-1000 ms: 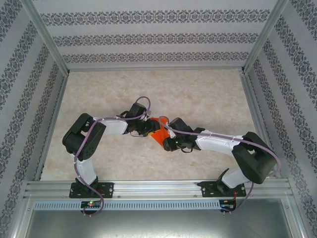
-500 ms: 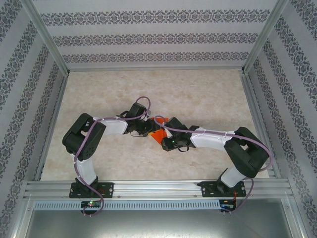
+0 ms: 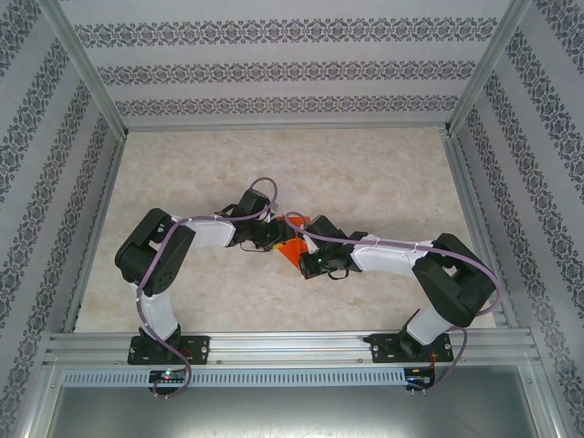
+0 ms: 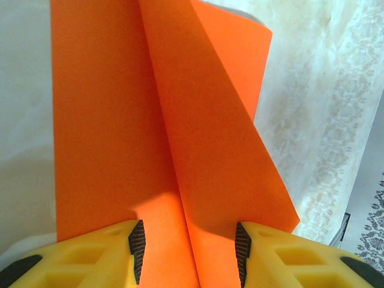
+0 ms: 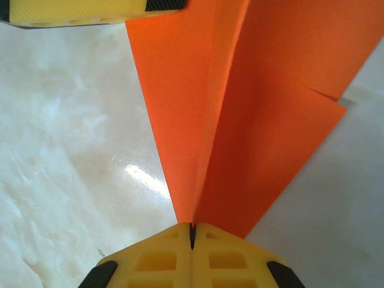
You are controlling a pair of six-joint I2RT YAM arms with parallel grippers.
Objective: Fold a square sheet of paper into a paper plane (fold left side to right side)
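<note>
Right now, one sheet of paper [image 3: 290, 248], bright orange and plain, lies on the pale marbled table [image 3: 365, 173] at about its middle, between my two arms. My two grippers meet over it from opposite sides: the left gripper [image 3: 269, 239] reaches in from the left and the right gripper [image 3: 304, 257] from the right, so only small patches of orange show from above.

From my left wrist, the paper [image 4: 114, 120] runs straight away from me as a long strip. One crease runs along its length, with a flat panel on the left and a slanted flap on the right whose edge ends in a corner near my right-hand finger. My left gripper [image 4: 189, 252] has its two yellow fingers [image 4: 90, 252] spread apart, and the paper passes through the gap between their black pads. They are not clenched on it.

From my right wrist, the paper [image 5: 270, 120] narrows to one point that goes straight into my right gripper [image 5: 192, 235]. Its two yellow fingers [image 5: 156, 258] are pressed tight together, pinching that pointed end along a raised fold. One finger of the left gripper [image 5: 78, 11] touches the paper's far left edge.
</note>
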